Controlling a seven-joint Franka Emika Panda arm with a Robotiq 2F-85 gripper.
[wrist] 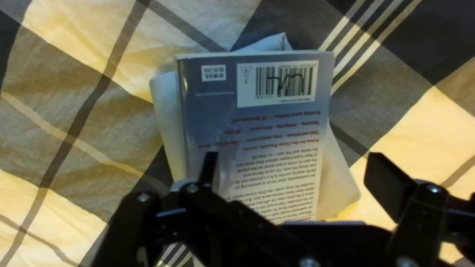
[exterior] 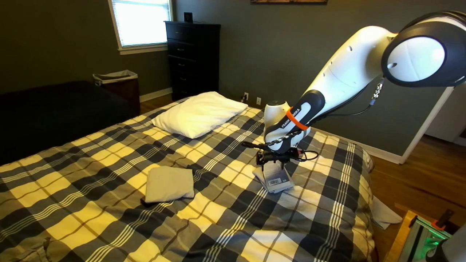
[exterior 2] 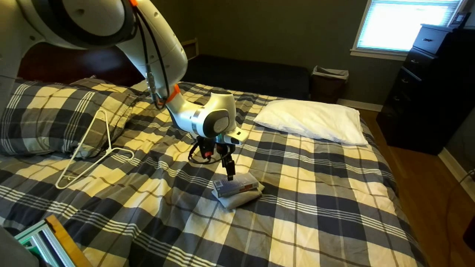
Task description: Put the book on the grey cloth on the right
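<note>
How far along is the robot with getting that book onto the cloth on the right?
Looks done: the book lies on a folded cloth, to the right of the other cloth in an exterior view. In hand: nothing; the tool is open over the book, with a gap along one edge in the wrist view. Left: probably just moving the tool away.

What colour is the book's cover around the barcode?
The book is blue-grey there, seen best in the wrist view.
</note>
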